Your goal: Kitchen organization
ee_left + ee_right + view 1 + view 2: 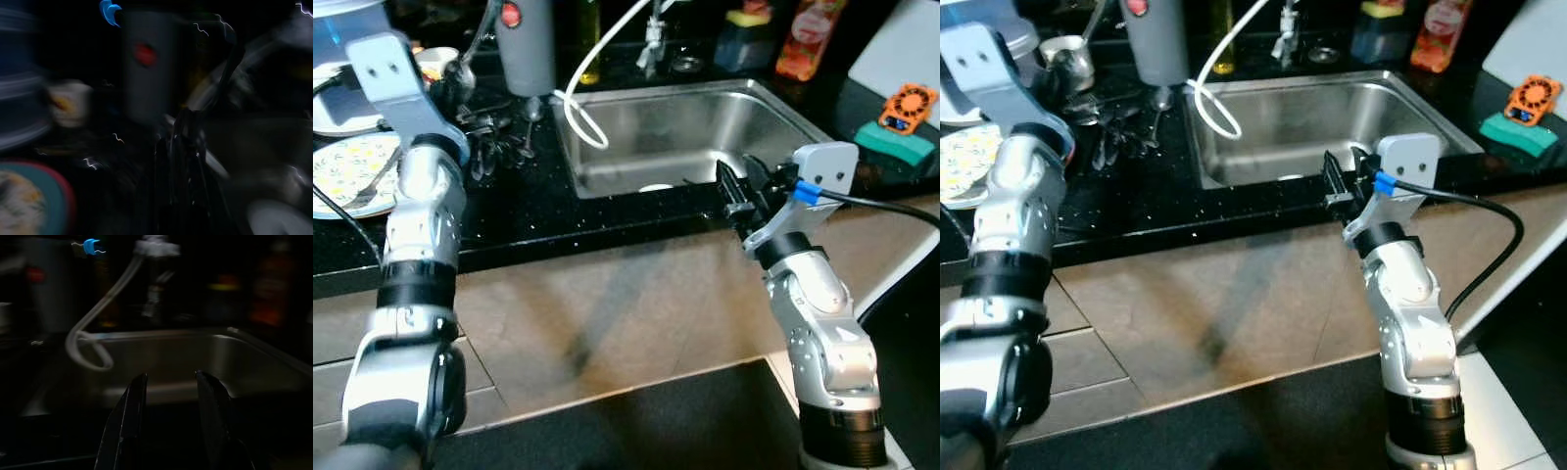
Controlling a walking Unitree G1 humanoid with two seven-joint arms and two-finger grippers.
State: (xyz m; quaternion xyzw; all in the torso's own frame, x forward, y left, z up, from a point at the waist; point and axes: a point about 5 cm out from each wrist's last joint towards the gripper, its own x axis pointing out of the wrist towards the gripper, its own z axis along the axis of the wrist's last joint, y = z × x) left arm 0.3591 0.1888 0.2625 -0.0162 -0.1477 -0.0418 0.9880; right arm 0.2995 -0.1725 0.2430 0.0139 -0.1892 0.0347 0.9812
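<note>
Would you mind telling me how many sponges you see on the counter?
2: a green sponge right of the sink, and a yellow-topped sponge behind it; others may be hidden.

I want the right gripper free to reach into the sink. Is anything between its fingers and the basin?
Nothing visible blocks it. The right gripper hangs open at the sink's front rim; the white hose loops in on the basin's far left side, off its line.

— Where do the two eye views look from?
— From the head, forward and down at the black table [538,220] and the steel sink [1283,122]; both share that whole scene.
— And the wrists?
— The right looks low over the table's front edge into the sink, close. The left faces a grey canister [149,63], dark and blurred.
</note>
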